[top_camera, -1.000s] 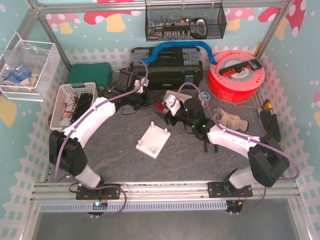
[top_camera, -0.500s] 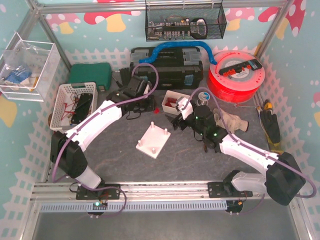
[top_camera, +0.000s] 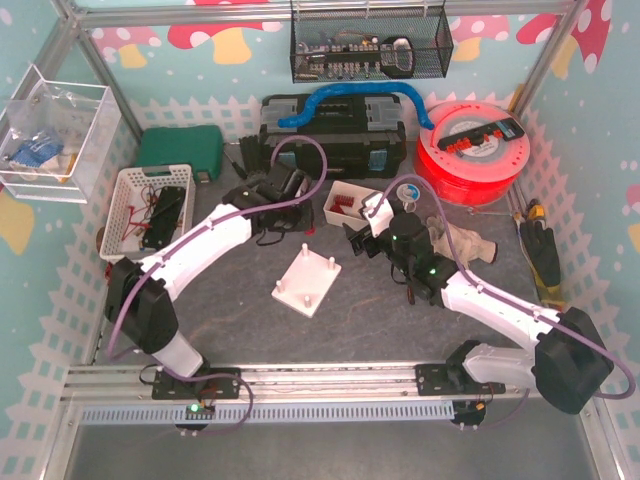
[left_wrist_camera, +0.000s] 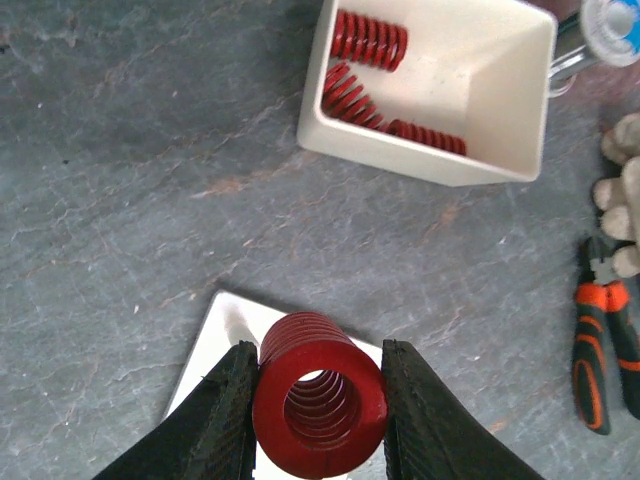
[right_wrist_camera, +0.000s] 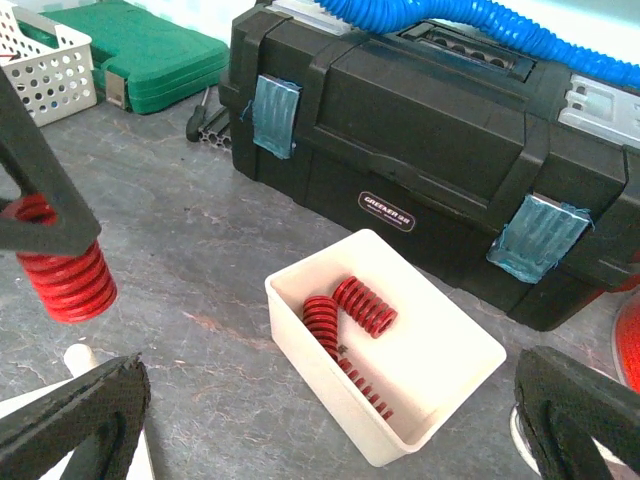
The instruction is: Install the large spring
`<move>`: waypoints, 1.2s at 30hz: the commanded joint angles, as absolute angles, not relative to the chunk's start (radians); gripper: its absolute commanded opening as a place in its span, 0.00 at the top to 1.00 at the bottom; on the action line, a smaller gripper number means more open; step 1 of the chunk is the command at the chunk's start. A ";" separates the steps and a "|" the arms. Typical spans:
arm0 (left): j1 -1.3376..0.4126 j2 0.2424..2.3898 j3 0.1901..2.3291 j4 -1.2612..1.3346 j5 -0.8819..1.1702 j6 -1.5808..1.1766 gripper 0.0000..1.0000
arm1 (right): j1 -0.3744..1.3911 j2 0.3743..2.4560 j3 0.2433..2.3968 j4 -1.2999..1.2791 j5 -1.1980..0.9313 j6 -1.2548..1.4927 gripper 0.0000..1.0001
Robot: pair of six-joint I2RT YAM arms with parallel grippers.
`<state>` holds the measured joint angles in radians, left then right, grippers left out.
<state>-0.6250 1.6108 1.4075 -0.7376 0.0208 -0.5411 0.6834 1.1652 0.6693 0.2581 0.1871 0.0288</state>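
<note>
Grey slate tbl (left_wrist_camera: 120, 200) | L tool (left_wrist_camera: 320, 420) clamped on large spring (left_wrist_camera: 320, 385) | R tool (right_wrist_camera: 330, 400) wide apart | toolbox badge (right_wrist_camera: 388, 206) readable

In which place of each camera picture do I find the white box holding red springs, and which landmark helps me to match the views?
Top external: the white box is at centre, just in front of the black toolbox.
Left wrist: top right.
Right wrist: lower centre.
Landmark: the large red spring in the left gripper, bottom centre in the left wrist view, left edge in the right wrist view.
</note>
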 commanded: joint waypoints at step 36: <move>-0.632 1.761 1.307 -0.681 -0.018 -0.489 0.86 | 0.687 1.182 0.704 0.251 0.222 0.042 0.01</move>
